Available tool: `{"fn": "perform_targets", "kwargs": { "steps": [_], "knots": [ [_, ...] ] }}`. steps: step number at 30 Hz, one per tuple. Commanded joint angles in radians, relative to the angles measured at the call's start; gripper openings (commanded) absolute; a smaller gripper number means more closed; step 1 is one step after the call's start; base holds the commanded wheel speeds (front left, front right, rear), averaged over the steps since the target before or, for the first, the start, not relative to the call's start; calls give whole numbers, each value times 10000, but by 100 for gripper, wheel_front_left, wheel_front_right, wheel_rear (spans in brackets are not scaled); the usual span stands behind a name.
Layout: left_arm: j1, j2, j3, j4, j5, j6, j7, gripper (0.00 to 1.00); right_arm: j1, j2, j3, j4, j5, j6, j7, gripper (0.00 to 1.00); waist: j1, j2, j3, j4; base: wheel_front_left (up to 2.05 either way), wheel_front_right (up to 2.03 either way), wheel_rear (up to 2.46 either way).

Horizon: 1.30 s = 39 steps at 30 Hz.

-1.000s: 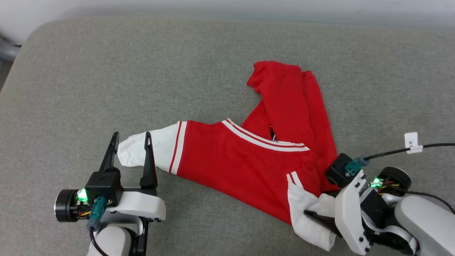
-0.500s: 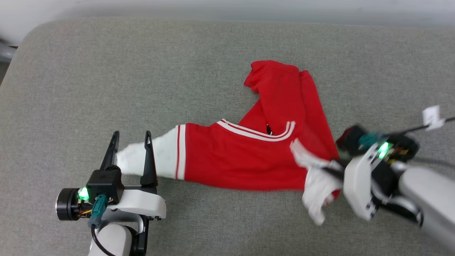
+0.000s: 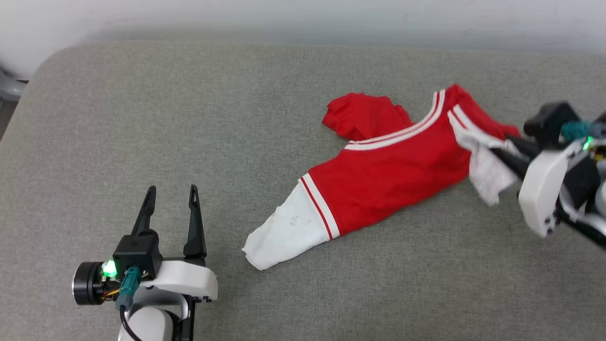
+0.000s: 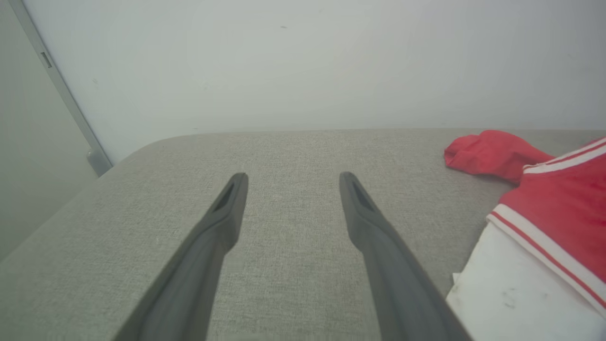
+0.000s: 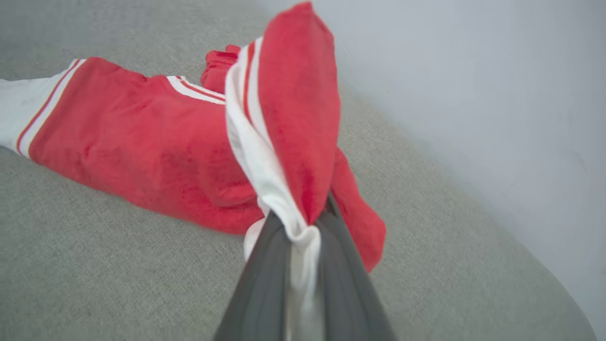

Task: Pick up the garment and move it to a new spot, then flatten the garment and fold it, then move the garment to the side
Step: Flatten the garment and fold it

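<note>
The left gripper (image 3: pixel 172 189) rests low over the grey woven cushion (image 3: pixel 236 118). Its two long dark fingers stand wide apart with nothing between them, as the left wrist view (image 4: pixel 293 176) shows plainly.

Just to the right of those fingers, apart from them, lies the free white sleeve (image 3: pixel 284 234) of the garment (image 3: pixel 393 175), a red short-sleeved T-shirt of soft fabric with white sleeves and red-and-white striped trim. Its long axis runs on a slant. The free sleeve points down toward the left gripper's fingers, and the other end rises toward the right gripper's. A crumpled red fold (image 3: pixel 360 118) sits to the far side of that line.

The right gripper (image 3: pixel 502 147) has its fingers pinched tight on the other white sleeve. In the right wrist view, cloth bunches between the fingertips (image 5: pixel 303 227) and drapes over them.

This looks like the carry to a new spot. To do it well, the right arm should probably lift enough that the trailing sleeve does not snag. It should hold the pinch firmly and set the garment down stretched along its axis. That would leave the free sleeve within reach of the open left fingers for flattening.
</note>
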Motion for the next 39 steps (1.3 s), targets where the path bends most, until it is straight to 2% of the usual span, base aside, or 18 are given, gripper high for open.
{"fn": "perform_targets", "kwargs": {
  "steps": [1,11,20,21,22,23,24,28,34,39],
  "knots": [
    [170,-73,75,46,81,-26,-25,100,702,-64,157,45,78,-14,-198,0,-1,0,-187,-57,0,0,0],
    [690,-220,312,145,193,-192,-25,100,4065,9,36,591,550,-14,-1052,0,-1,0,-931,-343,0,0,0],
    [974,-304,460,186,282,-280,-25,100,6214,703,-816,1362,803,-9,-1766,0,-1,0,-1272,-536,0,0,0],
    [1026,-313,479,190,292,-288,-25,100,6336,824,-1030,1409,819,-9,-1923,4,-1,0,-1313,-570,0,0,0],
    [1079,-327,495,201,298,-282,-25,100,6426,925,-1253,1440,771,-9,-2098,37,-1,0,-1355,-607,0,0,0],
    [1124,-337,509,207,302,-290,-25,100,6483,1010,-1483,1449,688,-9,-2265,49,-1,0,-1393,-640,0,0,0],
    [1144,-345,514,208,318,-303,-25,100,6526,1080,-1744,1440,612,-14,-2469,100,-1,0,-1432,-664,0,0,0],
    [1253,-369,506,191,373,-361,-25,100,6821,1439,-2975,1032,169,-12,-3067,100,-1,0,-1595,-725,0,0,0],
    [1367,-399,482,124,470,-435,-25,100,7776,1969,-5244,-253,-813,-12,-3306,100,-1,0,-1834,-801,0,0,0],
    [1377,-409,470,73,516,-483,-25,100,8762,3018,-7373,-1646,-2104,-12,-3321,100,-1,0,-1919,-871,0,0,0]
  ]
}}
